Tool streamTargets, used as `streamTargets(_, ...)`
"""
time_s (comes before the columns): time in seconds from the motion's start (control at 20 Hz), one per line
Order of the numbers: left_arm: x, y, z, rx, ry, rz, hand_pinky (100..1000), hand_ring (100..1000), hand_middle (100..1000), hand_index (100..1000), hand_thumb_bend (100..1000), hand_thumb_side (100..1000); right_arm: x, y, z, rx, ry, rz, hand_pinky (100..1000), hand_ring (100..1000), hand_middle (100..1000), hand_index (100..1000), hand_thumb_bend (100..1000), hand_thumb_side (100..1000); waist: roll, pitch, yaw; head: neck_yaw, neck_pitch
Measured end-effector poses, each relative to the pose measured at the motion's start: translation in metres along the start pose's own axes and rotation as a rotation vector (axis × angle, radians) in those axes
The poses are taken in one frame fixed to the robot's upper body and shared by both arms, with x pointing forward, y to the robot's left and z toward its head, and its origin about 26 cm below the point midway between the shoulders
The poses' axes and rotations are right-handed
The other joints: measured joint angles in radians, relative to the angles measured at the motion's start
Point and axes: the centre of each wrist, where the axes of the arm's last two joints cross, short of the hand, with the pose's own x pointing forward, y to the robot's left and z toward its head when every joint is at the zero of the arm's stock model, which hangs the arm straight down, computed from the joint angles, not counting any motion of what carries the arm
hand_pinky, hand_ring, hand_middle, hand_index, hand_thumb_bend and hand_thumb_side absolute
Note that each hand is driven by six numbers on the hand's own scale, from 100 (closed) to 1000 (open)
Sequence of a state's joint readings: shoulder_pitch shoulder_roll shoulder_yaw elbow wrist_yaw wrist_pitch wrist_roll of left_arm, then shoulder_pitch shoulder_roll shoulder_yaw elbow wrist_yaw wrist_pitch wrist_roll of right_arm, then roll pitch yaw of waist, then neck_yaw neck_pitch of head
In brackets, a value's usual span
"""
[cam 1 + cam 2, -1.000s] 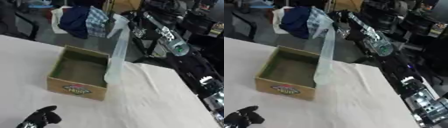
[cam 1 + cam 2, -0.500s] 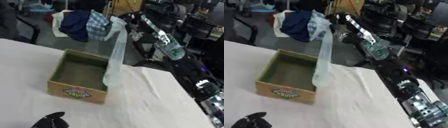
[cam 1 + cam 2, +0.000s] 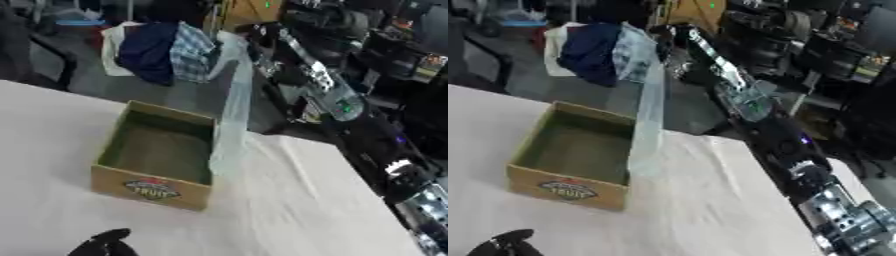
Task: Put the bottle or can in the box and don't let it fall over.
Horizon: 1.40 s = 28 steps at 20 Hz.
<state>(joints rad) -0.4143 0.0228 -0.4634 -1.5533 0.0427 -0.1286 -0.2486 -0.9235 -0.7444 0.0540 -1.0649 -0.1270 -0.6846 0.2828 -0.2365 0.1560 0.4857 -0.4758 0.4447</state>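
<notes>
One tall clear bottle [image 3: 231, 115] still slants down to the box's right wall; right hand's [image 3: 247, 36] grip unclear.

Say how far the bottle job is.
Nothing done yet: the box floor shows bare. In hand: the right hand is atop the tall clear bottle, its base at the box's right wall. Left: set it inside upright, let go. The left hand idles lower left.

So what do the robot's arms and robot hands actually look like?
The right arm is mostly black, with a silver metal joint near the lower corner, small green and purple lights, and light markings along it. Its robot hand is black with silver metal parts. Of the left robot hand only a black shape shows at the bottom edge.
</notes>
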Motion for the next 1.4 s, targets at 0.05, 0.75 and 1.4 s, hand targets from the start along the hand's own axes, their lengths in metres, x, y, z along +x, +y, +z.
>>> streamTargets(0.05,0.0,-0.001,-0.001,-0.003,-0.002,0.004,708,642,568,821,144,1000,0.0,0.001,0.0,-0.003,-0.002,0.0,664,873,527,544,100,470,0.0,0.0,0.002,-0.001,-0.002)
streamTargets(0.75,-0.003,-0.012,-0.006,-0.026,-0.005,0.052,708,643,569,822,150,1000,0.0,0.001,-0.004,-0.247,0.005,-0.036,805,1000,901,874,100,414,0.0,-0.004,0.011,-0.012,-0.025)
streamTargets(1.4,-0.001,-0.011,-0.009,-0.029,-0.014,0.046,708,645,570,822,147,1000,-0.003,0.01,0.002,0.209,-0.05,0.15,968,1000,1000,1000,100,303,0.0,0.016,-0.042,-0.019,-0.033)
